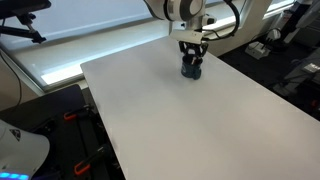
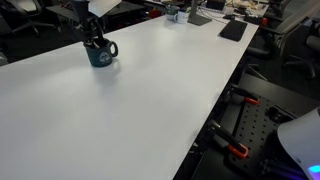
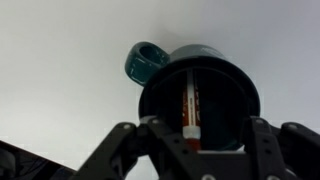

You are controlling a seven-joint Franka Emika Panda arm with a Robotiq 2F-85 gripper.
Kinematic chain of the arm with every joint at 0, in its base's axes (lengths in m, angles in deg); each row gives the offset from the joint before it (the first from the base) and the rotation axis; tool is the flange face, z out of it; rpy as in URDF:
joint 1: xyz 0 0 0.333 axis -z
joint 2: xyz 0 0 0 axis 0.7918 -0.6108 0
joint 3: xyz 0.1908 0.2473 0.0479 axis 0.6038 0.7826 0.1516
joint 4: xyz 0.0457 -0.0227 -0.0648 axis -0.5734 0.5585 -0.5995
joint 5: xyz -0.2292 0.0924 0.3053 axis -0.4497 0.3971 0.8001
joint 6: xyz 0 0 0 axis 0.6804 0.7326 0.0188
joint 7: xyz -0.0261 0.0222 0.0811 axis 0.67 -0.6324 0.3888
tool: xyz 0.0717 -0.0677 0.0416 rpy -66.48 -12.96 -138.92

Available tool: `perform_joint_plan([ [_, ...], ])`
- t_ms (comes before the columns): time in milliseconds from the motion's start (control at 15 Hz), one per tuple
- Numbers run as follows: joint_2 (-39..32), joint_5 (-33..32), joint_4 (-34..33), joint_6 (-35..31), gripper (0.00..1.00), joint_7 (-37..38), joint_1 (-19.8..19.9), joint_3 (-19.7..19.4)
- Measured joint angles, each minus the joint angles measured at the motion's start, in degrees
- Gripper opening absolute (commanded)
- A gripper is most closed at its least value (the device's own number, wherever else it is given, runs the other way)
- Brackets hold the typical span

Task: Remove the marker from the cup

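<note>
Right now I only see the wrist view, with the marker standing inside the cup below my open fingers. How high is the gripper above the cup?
Observer: In an exterior view the gripper is directly over the cup and reaches down to about its rim. I cannot tell whether it touches.
Operator: Where on the table does the cup stand?
Observer: Near one end of the white table, close to a corner.
Operator: Anything else on that table?
Observer: A dark flat item lies toward the opposite end from the cup. It is too small to identify.
</note>
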Motion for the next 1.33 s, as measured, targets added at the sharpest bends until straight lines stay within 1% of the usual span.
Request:
perform_joint_plan([
  [67, -0.02, 0.0, 0.03, -0.22, 0.63, -0.01, 0.0, 0.0],
  [133, -0.06, 0.0, 0.09, -0.71, 0.64, -0.05, 0.01, 0.0],
  [200, -0.1, 0.0, 0.23, -1.62, 0.53, -0.06, 0.04, 0.01],
  [267, -0.23, 0.0, 0.34, -2.64, 0.54, -0.08, 0.07, 0.02],
  [333, -0.4, 0.0, 0.46, -3.77, 0.51, -0.19, 0.11, 0.02],
  [400, -0.61, 0.0, 0.63, -5.07, 0.31, -0.28, 0.17, 0.02],
  [467, -0.86, -0.01, 0.78, -6.39, 0.27, -0.33, 0.23, 0.02],
  [533, -1.1, -0.02, 0.94, -7.44, 0.21, -0.53, 0.29, 0.01],
  [600, -1.32, -0.02, 1.16, -8.43, 0.12, -0.95, 0.36, 0.01],
  [667, -1.48, -0.02, 1.43, -9.19, 0.05, -1.16, 0.43, 0.01],
  [733, -1.6, -0.03, 1.64, -9.63, 0.0, -1.25, 0.48, 0.01],
  [800, -1.68, -0.03, 1.83, -10.06, 0.04, -1.3, 0.51, 0.01],
  [867, -1.68, -0.03, 1.87, -10.23, 0.05, -1.34, 0.53, 0.01],
  [1333, -1.65, -0.06, 1.89, -10.23, 0.05, -1.39, 0.53, -0.09],
])
